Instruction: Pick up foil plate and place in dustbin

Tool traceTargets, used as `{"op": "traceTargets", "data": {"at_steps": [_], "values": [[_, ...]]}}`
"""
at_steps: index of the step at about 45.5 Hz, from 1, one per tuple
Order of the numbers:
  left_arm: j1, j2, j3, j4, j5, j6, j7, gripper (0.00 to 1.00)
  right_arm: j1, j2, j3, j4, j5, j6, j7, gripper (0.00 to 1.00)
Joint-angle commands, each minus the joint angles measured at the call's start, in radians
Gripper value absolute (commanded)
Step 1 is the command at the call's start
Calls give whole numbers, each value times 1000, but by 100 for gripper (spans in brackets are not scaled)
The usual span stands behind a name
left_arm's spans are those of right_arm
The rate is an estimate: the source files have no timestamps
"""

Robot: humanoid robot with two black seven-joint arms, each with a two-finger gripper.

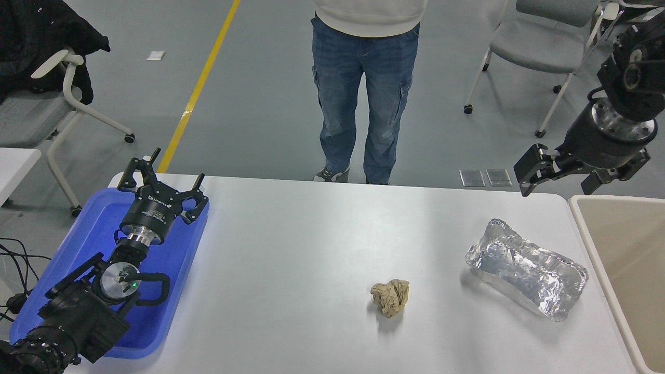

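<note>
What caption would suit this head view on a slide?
Right pincer open above table, foil plate waiting beside dustbin.

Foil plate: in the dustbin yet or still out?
Out. The foil plate lies on the white table, left of the dustbin, untouched; the right gripper hangs open above the table's far right corner.

The foil plate (526, 274) at four o'clock was shiny, crinkled aluminium. The paper ball (390, 296) was matt, rough brown paper. The tray (167, 275) at eight o'clock looked glossy blue plastic; the surface (291, 249) smooth white.
</note>
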Motion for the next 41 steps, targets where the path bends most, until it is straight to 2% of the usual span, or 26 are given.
{"op": "traceTargets", "data": {"at_steps": [1,41], "values": [[0,0,1,0,0,0,1,100,2,0,4,0,0,0,-1,100],[0,0,0,0,0,0,0,100,14,-8,16,0,0,0,-1,100]]}}
